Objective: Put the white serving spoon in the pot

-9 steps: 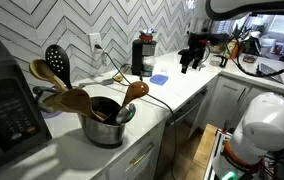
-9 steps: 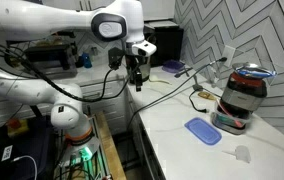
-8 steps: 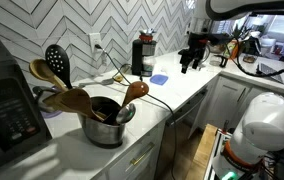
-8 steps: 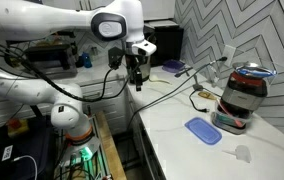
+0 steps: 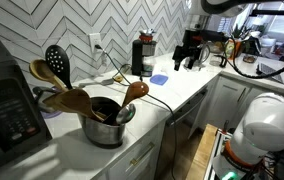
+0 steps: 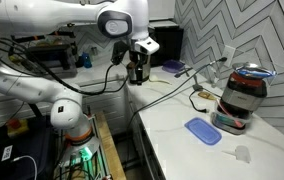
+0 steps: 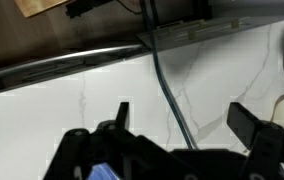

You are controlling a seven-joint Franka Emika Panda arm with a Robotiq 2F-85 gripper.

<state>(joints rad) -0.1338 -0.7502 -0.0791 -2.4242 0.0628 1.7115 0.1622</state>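
The steel pot (image 5: 104, 122) stands near the counter's front edge, with brown wooden spoons leaning in and around it. A light tan spoon head (image 5: 41, 70) sticks up behind it, beside a black slotted spoon (image 5: 57, 62). My gripper (image 5: 186, 60) hangs far from them, over the other end of the counter, and also shows in an exterior view (image 6: 136, 74). In the wrist view the gripper (image 7: 182, 120) is open and empty above the white counter, with a dark cable (image 7: 167, 90) running between its fingers. The pot's edge and a spoon show at the right edge of the wrist view.
A black appliance with buttons (image 5: 7, 105) stands beside the pot. A dark jar appliance (image 5: 142, 55) sits at the wall and also shows in an exterior view (image 6: 242, 95), with a blue lid (image 6: 202, 130) next to it. Cables cross the counter.
My gripper has moved slightly up and toward the counter and wall. Nothing else has moved.
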